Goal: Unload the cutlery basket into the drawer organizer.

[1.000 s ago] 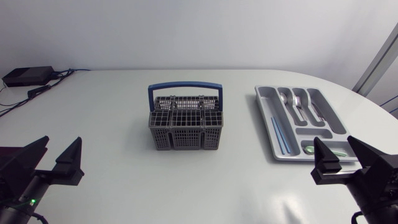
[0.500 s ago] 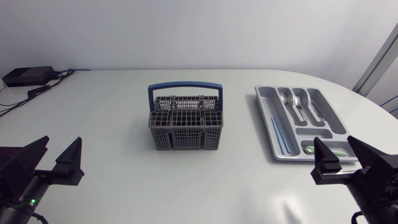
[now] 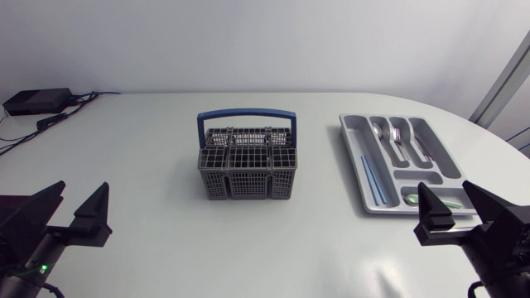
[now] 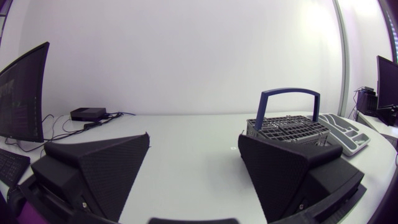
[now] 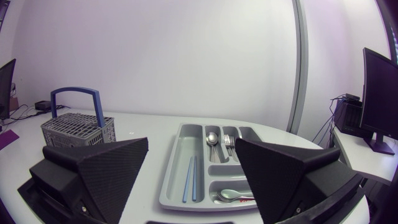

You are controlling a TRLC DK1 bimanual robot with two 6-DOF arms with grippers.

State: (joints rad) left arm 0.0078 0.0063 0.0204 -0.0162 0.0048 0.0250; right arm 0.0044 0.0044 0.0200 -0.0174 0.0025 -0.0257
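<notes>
— While the left gripper [image 3: 80, 195] sits over the near left corner, how do its jaws stand?

— Wide apart, holding nothing. They are two broad matte black wedges with a fine woven grain, and only the smooth white table [image 3: 149, 141] shows between them. The right gripper [image 3: 445, 192], over the near right corner, is spread just as wide and holds nothing either.

— What lies closest to that one?

— Just ahead of it is the light grey moulded plastic drawer organizer [image 3: 354, 157]. It is a shallow, glossy tray with rounded corners, divided into long slots and one crosswise slot at the near end. From above, the right fingers hide part of that near end.

— Anything in it?

— A shiny metal spoon [image 3: 378, 131] and a shiny metal fork [image 3: 398, 135] lie in the middle long slots. A pair of thin pale blue sticks [image 3: 373, 182] lies in the long slot on the basket's side. A pale green spoon [image 5: 233, 195] rests in the crosswise slot.

— And the basket?

— The dark grey plastic cutlery basket [image 3: 247, 172] stands upright mid-table, well apart from both grippers and from the organizer. It is boxy, with square-mesh lattice walls and a gridded top. A blue arched handle [image 3: 246, 115] with squared corners rises over it.
</notes>
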